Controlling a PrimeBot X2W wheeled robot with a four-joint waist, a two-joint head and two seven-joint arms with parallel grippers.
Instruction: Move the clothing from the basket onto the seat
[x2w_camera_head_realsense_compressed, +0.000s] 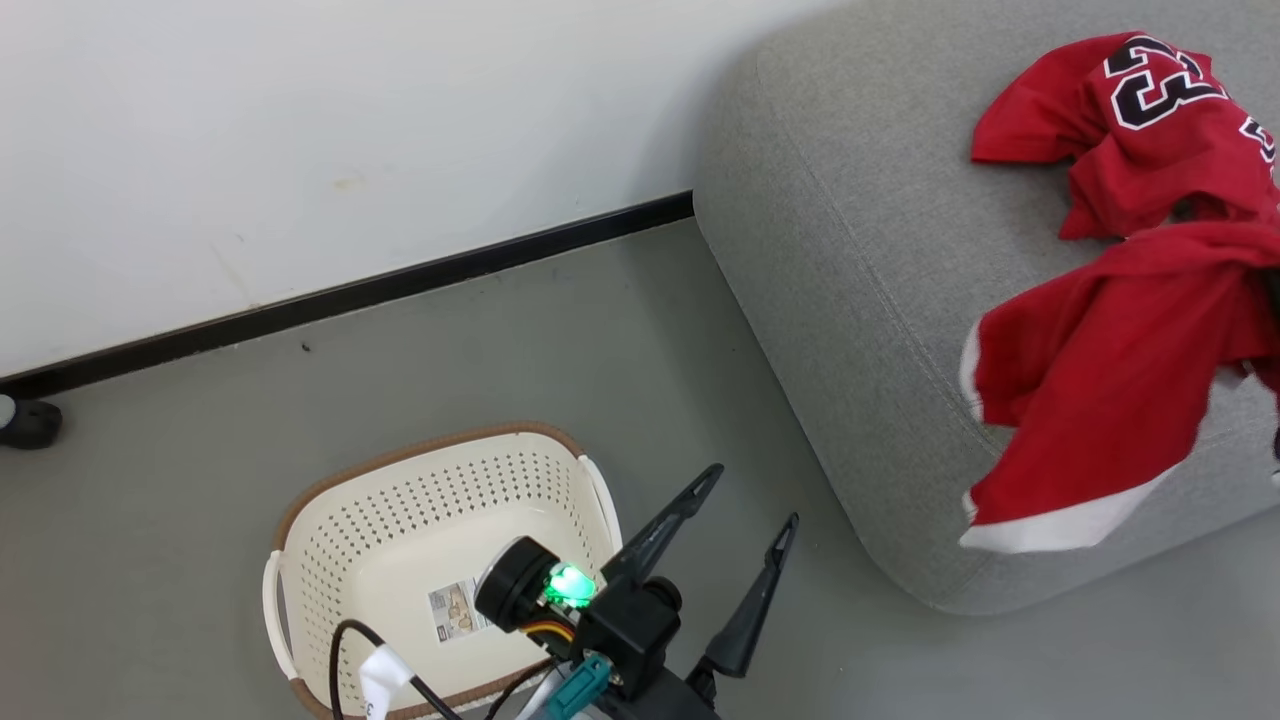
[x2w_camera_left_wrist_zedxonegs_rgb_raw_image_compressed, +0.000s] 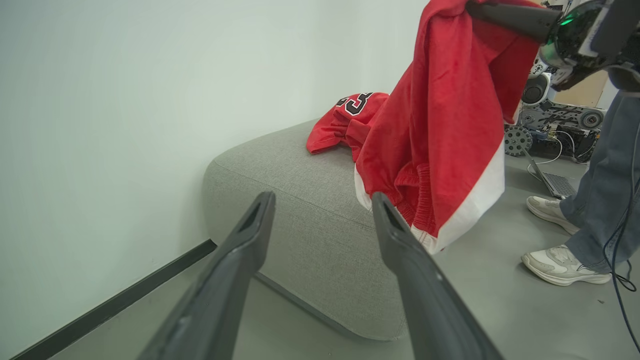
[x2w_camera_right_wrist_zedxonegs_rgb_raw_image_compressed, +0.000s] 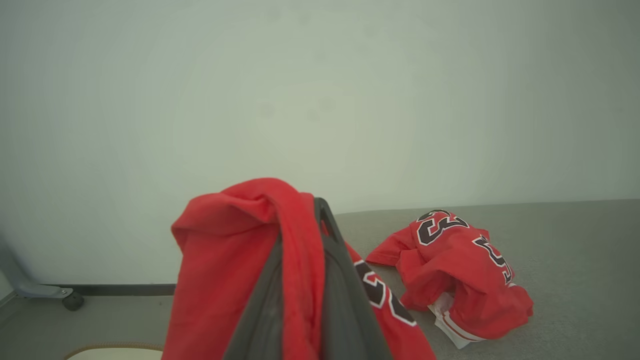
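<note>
Aloft, clothing (x2w_camera_right_wrist_zedxonegs_rgb_raw_image_compressed: 235, 260) pinched in right gripper (x2w_camera_right_wrist_zedxonegs_rgb_raw_image_compressed: 314, 217), hanging at seat (x2w_camera_right_wrist_zedxonegs_rgb_raw_image_compressed: 560, 240) edge.

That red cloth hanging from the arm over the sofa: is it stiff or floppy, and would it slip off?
Probably floppy: the red cloth hangs in loose folds from the shut right gripper. Likely light, since a pinch carries it. Part dangles past the seat edge, so it might slide off if released here.
</note>
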